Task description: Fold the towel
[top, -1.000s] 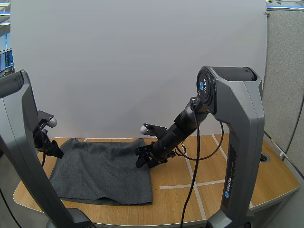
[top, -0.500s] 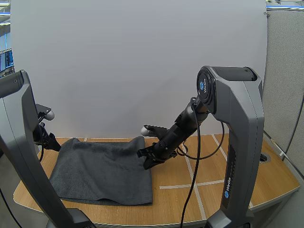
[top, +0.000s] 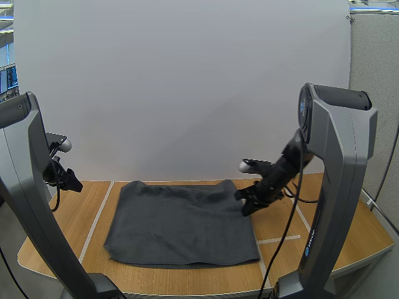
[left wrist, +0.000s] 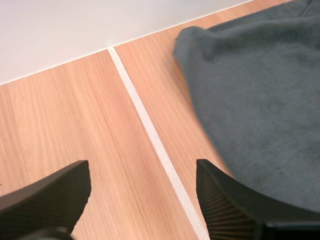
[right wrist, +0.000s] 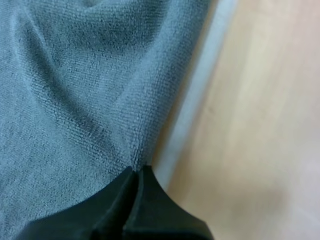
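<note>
Towel (top: 181, 221) lies spread flat on the table (top: 65, 233), and the right gripper (top: 244, 209) sits at its right edge, toward the far corner.

In the right wrist view, the right gripper (right wrist: 135, 172) has its fingers pressed together into one dark wedge. The cloth's hem runs in at their tips and creases fan out from that spot, so they are clamped on the towel. Just past the tips, on the outer side, a pale tape line (right wrist: 200, 95) follows the hem, with bare wood beyond. The high view hides that pinch. It adds that this gripper is low over the table and that the cloth stretches away from it toward the left arm.

In the left wrist view, the left gripper (left wrist: 142, 170) has its fingers wide apart, ribbed faces turned to each other, with nothing between them but wood. Another tape line (left wrist: 145, 120) runs ahead from between them. Beyond that line, off the right finger, is the towel's rounded corner. Only the high view shows the left gripper (top: 72, 184) raised near the table's left edge, well apart from the cloth.
</note>
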Controlling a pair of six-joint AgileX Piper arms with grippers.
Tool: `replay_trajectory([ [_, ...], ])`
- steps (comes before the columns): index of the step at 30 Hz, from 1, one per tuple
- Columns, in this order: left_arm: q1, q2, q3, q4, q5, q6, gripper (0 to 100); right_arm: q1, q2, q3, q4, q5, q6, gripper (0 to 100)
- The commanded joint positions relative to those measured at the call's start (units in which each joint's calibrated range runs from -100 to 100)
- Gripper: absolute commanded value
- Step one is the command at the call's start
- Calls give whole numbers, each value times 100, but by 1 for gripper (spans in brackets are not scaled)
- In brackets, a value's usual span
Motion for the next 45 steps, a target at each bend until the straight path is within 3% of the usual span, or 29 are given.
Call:
replay_trajectory([
  [1,-7,-61,-32,-189,126,-44,97,-299,-87,-7,-120,385,-223,0],
  [8,-248,-61,-32,-165,126,-87,97,-311,-87,-7,105,924,-323,0],
  [9,-302,-61,-32,-156,126,-87,97,-311,-87,-7,132,959,-323,7],
  [10,-348,-61,-32,-156,126,-87,97,-311,-87,-7,132,976,-323,19],
  [11,-374,-61,-32,-156,126,-87,97,-311,-87,-7,132,964,-323,39],
  [12,-417,-61,-32,-156,126,-87,97,-311,-87,-7,132,964,-323,67],
  [13,-435,-61,-32,-156,126,-87,97,-311,-87,-7,132,980,-323,76],
  [14,-454,-61,-32,-156,126,-87,97,-311,-87,-7,146,979,-323,100],
  [22,-573,-61,-32,-178,126,32,97,-311,-473,-501,174,979,-303,100],
  [25,-712,-61,-32,-178,126,32,97,-311,-724,-808,188,1020,-193,100],
  [29,-998,-61,-32,-178,126,-48,95,-217,-832,-972,200,1266,-162,100],
  [31,-1227,-61,-32,-169,126,-96,89,-99,-832,-977,200,1301,-162,74],
  [34,-1445,-61,-32,-169,126,-121,82,79,-832,-977,404,1301,-162,33],
  [36,-1570,-61,-2,-210,126,-121,68,182,-832,-977,591,1108,-162,2],
  [37,-1627,-61,10,-218,126,-121,60,260,-820,-977,625,940,-162,0],
  [39,-1705,-61,102,-218,126,-121,33,337,-820,-977,652,797,-188,0],
  [41,-1780,-61,213,-254,126,-61,0,463,-807,-977,663,662,-193,0],
  [45,-1888,-61,558,-307,126,77,0,719,-670,-977,663,567,-193,0],
])
